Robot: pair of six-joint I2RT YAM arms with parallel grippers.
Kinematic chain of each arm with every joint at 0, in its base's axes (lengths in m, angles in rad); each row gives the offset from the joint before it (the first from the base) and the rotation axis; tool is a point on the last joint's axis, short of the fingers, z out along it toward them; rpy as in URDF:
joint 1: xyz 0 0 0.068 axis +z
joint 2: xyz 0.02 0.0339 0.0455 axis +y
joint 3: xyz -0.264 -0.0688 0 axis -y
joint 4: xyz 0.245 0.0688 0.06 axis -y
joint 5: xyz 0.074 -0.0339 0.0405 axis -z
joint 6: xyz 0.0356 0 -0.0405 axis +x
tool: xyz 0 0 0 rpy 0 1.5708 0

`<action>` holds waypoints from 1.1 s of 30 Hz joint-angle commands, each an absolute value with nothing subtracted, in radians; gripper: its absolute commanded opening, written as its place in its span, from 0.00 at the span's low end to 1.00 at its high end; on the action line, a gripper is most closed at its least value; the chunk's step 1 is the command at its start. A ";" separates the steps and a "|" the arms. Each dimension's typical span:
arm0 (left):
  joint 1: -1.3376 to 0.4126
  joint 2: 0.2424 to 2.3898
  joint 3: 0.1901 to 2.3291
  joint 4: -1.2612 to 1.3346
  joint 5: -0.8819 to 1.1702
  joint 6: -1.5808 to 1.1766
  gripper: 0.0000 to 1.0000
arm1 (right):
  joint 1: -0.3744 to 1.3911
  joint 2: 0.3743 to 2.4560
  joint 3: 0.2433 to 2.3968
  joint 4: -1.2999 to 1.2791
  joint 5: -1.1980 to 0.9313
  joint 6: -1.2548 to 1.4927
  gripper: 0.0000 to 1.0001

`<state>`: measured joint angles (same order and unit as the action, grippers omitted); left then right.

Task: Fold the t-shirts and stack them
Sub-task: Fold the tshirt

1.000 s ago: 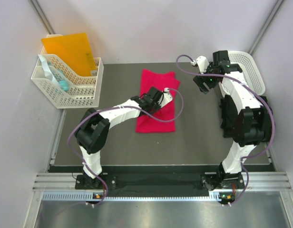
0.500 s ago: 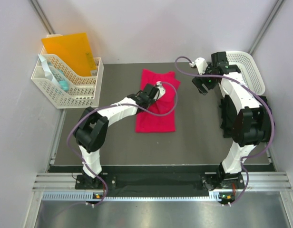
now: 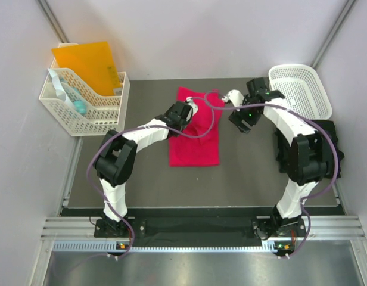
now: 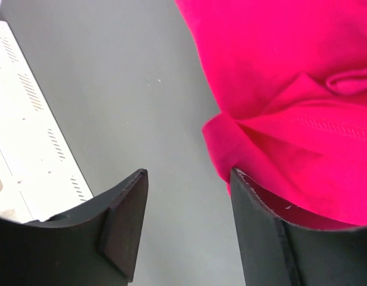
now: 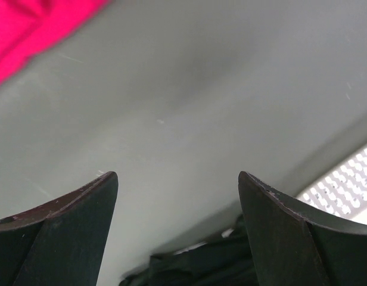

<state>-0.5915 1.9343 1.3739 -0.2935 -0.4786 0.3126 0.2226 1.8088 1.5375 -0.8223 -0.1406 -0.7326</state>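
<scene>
**Top view.** The pinkish-red t-shirt point(image 3: 195, 140) lay folded into a narrow rectangle at the middle of the table point(image 3: 142, 179), nearer the far edge. The left gripper point(image 3: 187, 111) sat at the shirt's left border. The right gripper point(image 3: 239, 118) hung over bare table just beside the shirt's right border, between it and the white basket point(image 3: 299, 89) in the far right corner. A dark heap along the right edge, partly under the right arm, looked like the black t-shirt point(image 3: 336, 138), and how it lay could not be told. A purple cable point(image 3: 214, 116) looped above the red shirt's far end. If that arm swung low, the cable might catch the cloth and pull a layer out of place.

**Left wrist.** The left gripper point(image 4: 186, 179) had its jaws apart with only table between them, so it held nothing. A rolled hem of the red shirt point(image 4: 279, 89) touched the tip of one finger. A sideways retreat could probably hook that hem and undo the fold, whereas a straight lift looked safer.

**Right wrist.** The right gripper point(image 5: 177, 179) was spread and empty over bare table. A corner of red cloth point(image 5: 28, 30) showed at the upper left, basket lattice point(image 5: 344, 190) at the lower right, and crumpled dark cloth point(image 5: 195, 265) low between the fingers. Reaching for that cloth, the fingers might pinch a bunched wad or knock the basket.
</scene>
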 commanded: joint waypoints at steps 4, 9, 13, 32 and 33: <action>-0.580 1.885 1.355 -0.203 -0.456 0.330 0.63 | 0.276 1.763 1.557 -0.831 -0.173 -0.742 0.80; -0.563 1.862 1.345 -0.161 -0.491 0.350 0.63 | 0.328 1.750 1.526 -0.838 -0.219 -0.752 0.77; -0.551 1.815 1.304 -0.081 -0.549 0.379 0.63 | 0.374 1.724 1.447 -0.815 -0.236 -0.755 0.75; -0.374 1.770 1.407 -0.244 -0.503 0.238 0.59 | 0.537 1.753 1.347 -0.634 -0.278 -0.721 0.65; -0.368 1.767 1.401 -0.239 -0.486 0.245 0.59 | 0.552 1.759 1.344 -0.608 -0.275 -0.722 0.64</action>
<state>-0.4286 1.7794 1.3293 -0.1810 -0.5316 0.3325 0.5060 1.7542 1.3609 -0.7078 -0.2596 -0.7315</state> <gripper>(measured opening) 0.598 0.654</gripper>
